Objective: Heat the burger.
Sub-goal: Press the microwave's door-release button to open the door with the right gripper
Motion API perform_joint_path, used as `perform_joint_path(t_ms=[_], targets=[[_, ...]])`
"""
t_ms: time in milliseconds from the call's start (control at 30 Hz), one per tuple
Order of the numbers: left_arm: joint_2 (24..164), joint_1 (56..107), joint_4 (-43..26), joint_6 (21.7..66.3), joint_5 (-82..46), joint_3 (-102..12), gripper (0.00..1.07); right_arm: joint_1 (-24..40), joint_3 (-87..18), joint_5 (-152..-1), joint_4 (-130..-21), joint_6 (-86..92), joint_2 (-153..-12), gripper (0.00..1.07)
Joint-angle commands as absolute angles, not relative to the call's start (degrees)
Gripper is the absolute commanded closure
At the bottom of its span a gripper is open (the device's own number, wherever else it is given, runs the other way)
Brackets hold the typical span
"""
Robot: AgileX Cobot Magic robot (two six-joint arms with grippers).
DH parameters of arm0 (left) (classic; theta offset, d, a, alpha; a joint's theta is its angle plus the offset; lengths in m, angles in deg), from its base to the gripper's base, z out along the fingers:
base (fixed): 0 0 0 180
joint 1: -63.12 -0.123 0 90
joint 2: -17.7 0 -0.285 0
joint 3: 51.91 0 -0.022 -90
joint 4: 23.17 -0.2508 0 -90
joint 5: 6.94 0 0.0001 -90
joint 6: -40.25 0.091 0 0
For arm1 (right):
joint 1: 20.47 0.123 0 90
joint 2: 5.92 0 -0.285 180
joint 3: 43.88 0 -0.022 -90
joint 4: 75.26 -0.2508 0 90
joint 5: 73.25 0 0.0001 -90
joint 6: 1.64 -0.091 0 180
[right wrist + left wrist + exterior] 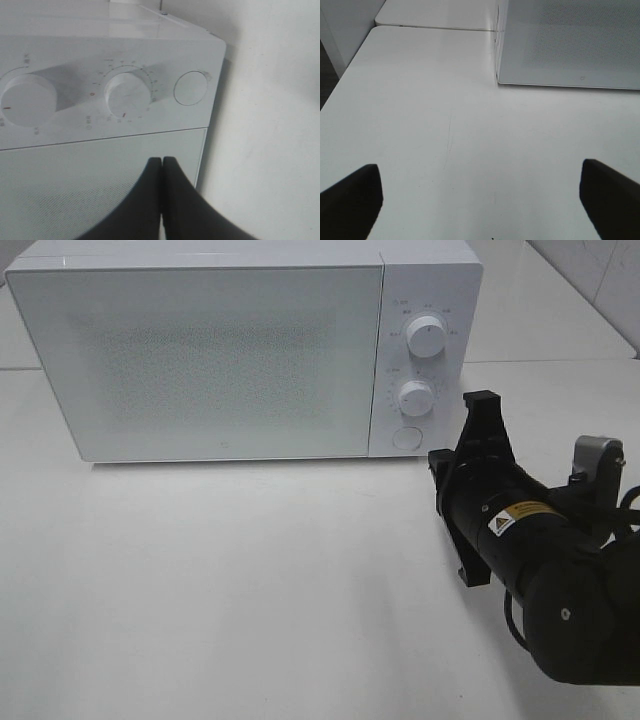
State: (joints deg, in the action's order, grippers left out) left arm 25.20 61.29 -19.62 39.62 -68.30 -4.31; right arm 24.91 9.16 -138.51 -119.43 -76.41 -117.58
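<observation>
The burger is out of view. A white microwave (200, 350) stands at the back of the table with its door closed, and nothing shows through the door. My right gripper (480, 400) is shut with nothing between its fingers, just right of the control panel. In the right wrist view the right gripper (162, 161) points at the panel below the timer knob (129, 95) and the round door button (190, 88). My left gripper (479, 172) is open over bare table, in front of the microwave's (570, 45) left corner.
The panel carries an upper knob (426, 336), a lower knob (415, 397) and a round button (406, 437). The white table (250, 590) stretches in front of the microwave. A second white table (435, 12) adjoins behind.
</observation>
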Motion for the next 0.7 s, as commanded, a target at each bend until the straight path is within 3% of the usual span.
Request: perform_joint_path(t_ms=[33, 700], targets=[[24.22, 61.23, -19.73, 39.39, -68.24, -4.37, 0.06, 23.93, 7.09, -137.82, -118.75, -77.96, -119.76, 1.07], [24.22, 61.23, -19.73, 39.39, -68.24, -4.37, 0.06, 16.54, -4.54, -132.27, -114.68, -77.78, -128.47, 1.07]])
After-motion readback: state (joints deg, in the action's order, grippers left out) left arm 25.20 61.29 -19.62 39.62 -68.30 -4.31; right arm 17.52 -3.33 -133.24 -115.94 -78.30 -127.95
